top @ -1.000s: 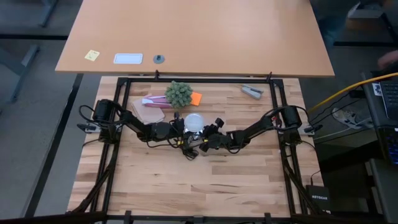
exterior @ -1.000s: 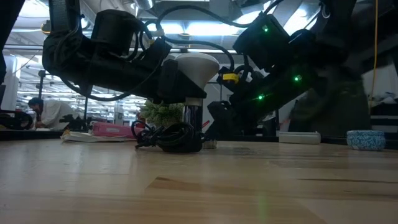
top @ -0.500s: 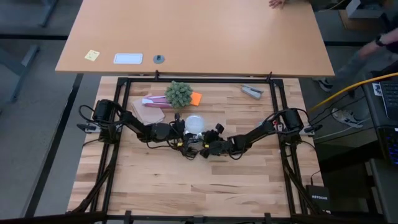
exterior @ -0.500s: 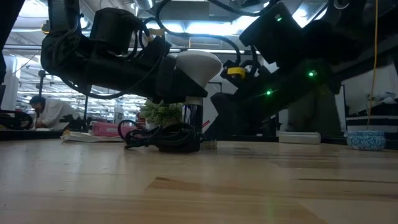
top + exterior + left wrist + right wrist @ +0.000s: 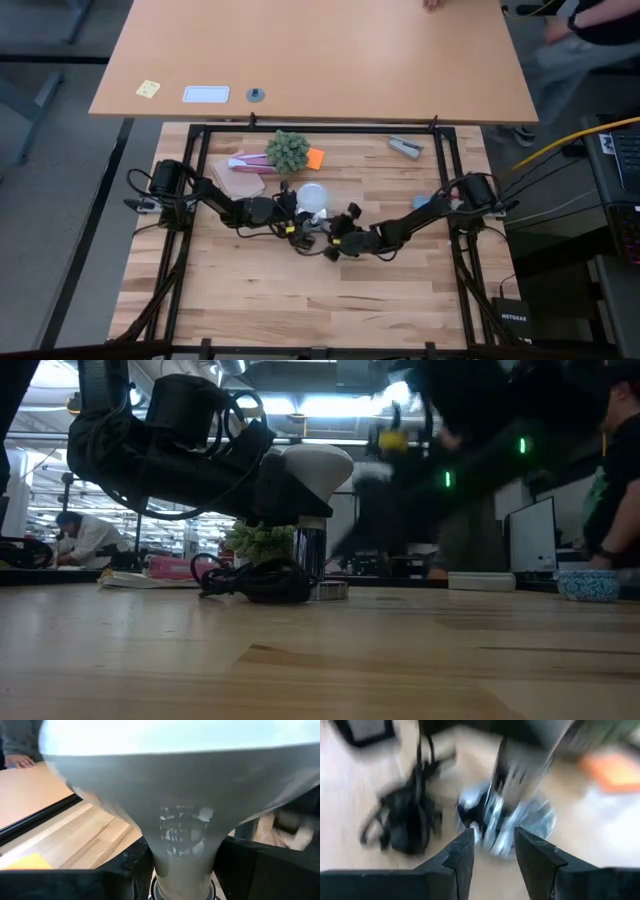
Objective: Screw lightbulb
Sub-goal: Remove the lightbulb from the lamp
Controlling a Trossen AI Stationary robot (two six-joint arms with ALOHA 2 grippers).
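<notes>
The frosted white lightbulb (image 5: 313, 196) stands upright at the table's middle, dome up. Its base (image 5: 310, 552) sits in the top of a shiny lamp post, well above the flat silver foot disc (image 5: 326, 590). The disc's black cord (image 5: 245, 580) lies bunched on the table beside it. My left gripper (image 5: 296, 213) comes in from the table's left and is shut on the bulb. My right gripper (image 5: 335, 243) is open and empty, just near and right of the socket. In the right wrist view the foot disc (image 5: 512, 827) lies ahead of its fingertips (image 5: 462, 852). My left gripper pinches the bulb's narrow neck (image 5: 182, 845) between its two fingers (image 5: 125, 870), just above the metal base. The fingers come in about level from the table's left. The bulb stands upright, its base in the top of the lamp post.
A green plant (image 5: 288, 150), a pink and brown stack (image 5: 240, 176) and an orange note (image 5: 316, 157) lie behind the bulb. A grey tool (image 5: 405, 147) lies at the far right, a blue bowl (image 5: 588, 582) at the right. A person (image 5: 618, 500) stands beyond the table's right side.
My right gripper has drawn back from the socket toward the table's near edge, and its arm is blurred with motion. The black cord has shifted a little toward the left. The bulb and my left gripper have kept still.
</notes>
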